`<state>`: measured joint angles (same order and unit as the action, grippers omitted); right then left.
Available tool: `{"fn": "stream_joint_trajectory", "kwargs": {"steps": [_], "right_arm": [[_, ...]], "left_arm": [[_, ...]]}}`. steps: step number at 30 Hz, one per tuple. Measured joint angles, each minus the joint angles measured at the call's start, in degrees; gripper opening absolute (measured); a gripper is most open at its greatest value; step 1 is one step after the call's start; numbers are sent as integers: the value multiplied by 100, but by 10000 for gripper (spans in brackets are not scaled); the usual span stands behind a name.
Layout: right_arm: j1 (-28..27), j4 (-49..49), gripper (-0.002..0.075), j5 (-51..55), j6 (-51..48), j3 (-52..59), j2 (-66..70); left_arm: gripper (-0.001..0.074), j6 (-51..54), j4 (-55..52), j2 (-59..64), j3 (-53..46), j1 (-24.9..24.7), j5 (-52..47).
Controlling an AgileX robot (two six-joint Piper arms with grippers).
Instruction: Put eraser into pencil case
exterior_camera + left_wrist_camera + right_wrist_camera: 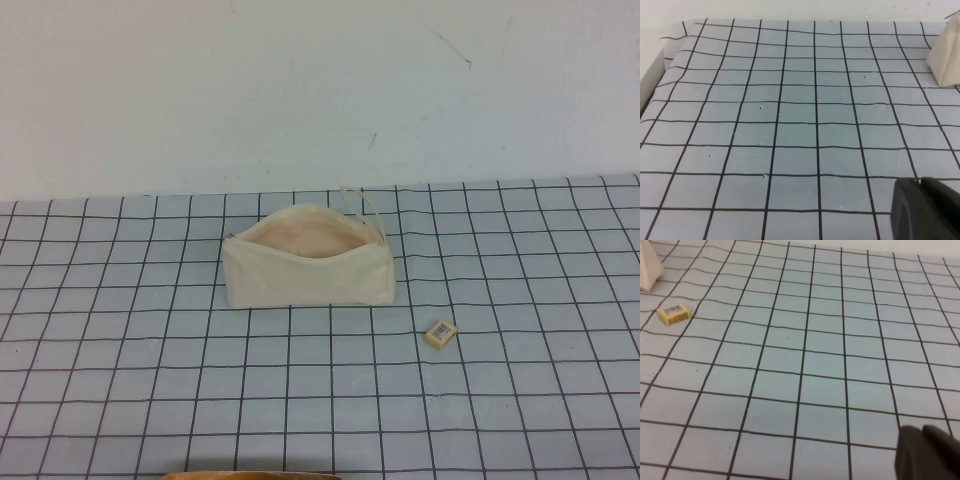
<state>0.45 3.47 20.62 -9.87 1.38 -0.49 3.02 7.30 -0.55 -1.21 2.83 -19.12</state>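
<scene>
Nearest the robot, only a dark edge of the left gripper (pixel 925 207) and of the right gripper (pixel 927 452) is seen, low over the gridded mat (pixel 120 380); their fingers are clenched. Farther out, the eraser (pixel 441 333) lies untouched. Beyond it, the pencil case (pixel 306 268) stands unzipped. The eraser should likely be pinched across its short sides, then released over the opening.

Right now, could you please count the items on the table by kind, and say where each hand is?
Case: 1
Eraser: 1
Total: 2
Left hand: over bare grid, left of the case.
Right hand: over bare grid, right of the eraser.
</scene>
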Motion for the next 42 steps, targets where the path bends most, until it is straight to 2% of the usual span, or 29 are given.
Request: {"fn": "stream_joint_trajectory", "kwargs": {"steps": [33,37,42], "right_arm": [[0,642,-3,0,0,0,0],[0,1614,-3,13,181,12,0],[0,4075,-3,43,465,24,0]], "left_arm": [[-1,0,0,0,0,0,0],[-1,0,0,0,0,0,0],[-1,0,0,0,0,0,0]]}}
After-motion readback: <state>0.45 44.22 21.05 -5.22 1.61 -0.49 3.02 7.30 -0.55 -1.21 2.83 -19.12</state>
